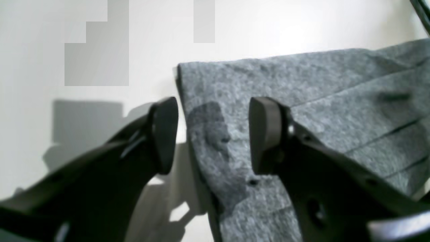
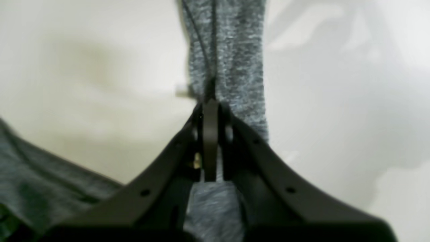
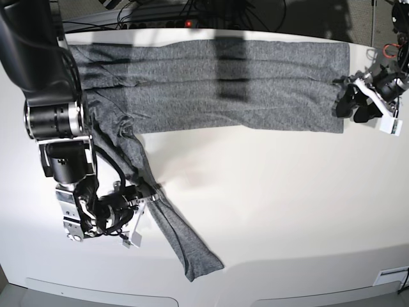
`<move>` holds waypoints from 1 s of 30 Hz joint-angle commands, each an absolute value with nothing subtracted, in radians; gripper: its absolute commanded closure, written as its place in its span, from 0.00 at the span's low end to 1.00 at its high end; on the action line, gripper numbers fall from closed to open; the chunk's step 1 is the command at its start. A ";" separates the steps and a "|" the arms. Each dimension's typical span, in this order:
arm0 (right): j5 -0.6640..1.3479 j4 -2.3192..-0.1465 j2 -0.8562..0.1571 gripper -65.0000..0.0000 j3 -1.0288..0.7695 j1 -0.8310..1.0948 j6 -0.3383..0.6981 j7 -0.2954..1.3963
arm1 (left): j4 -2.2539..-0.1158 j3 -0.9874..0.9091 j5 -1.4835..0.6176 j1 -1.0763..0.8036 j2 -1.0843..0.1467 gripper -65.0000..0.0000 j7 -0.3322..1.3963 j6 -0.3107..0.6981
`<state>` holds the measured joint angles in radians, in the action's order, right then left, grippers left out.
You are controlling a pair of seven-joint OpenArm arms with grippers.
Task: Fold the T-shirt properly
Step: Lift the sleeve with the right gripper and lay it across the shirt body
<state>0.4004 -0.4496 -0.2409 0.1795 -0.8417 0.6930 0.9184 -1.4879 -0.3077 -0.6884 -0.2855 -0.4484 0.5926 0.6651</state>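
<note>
Nearest the lens in the right wrist view: right tool point(image 2: 210, 134), pinched fully closed on a narrow strip of the T-shirt point(image 2: 228, 50), with grey knit running up out of the tips toward the top centre of the frame and more of it showing beneath the tips at the bottom. Judging by the base view, that strip looks like the long sleeve trailing from the left side of the picture down toward the lower centre, gripped partway along by the right tool point(image 3: 137, 201) at the lower left. Elsewhere in the base view: T-shirt point(image 3: 243, 83) spread flat as a broad band across the top of the white counter point(image 3: 287, 211), body seemingly already folded lengthwise into a long rectangle, though layers hard to confirm. Left tool point(image 3: 358, 102) at the upper right of that view, right at the garment's end edge. In the left wrist view, left tool point(image 1: 213, 134) spread wide, straddling the near corner of the cloth, one pad over the bare counter and one over the knit, nothing clamped; contact with the cloth cannot be told. By estimate, early to middle of the job: sleeve not yet laid over the body, crosswise folds of the long band yet to come.
</note>
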 commanded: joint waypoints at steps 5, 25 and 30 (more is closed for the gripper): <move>0.522 -0.551 -0.244 1.00 0.177 -0.818 0.698 1.024 | -1.506 -0.315 -0.706 -0.280 -0.466 0.49 0.552 0.672; 0.864 -1.671 -0.307 1.00 0.177 -0.279 0.698 1.312 | -1.506 -0.315 -0.670 -0.280 -0.466 0.49 0.537 0.665; 0.865 -1.815 -0.307 1.00 0.177 -0.138 0.698 1.306 | -1.506 -0.315 -0.670 -0.280 -0.466 0.49 0.536 0.665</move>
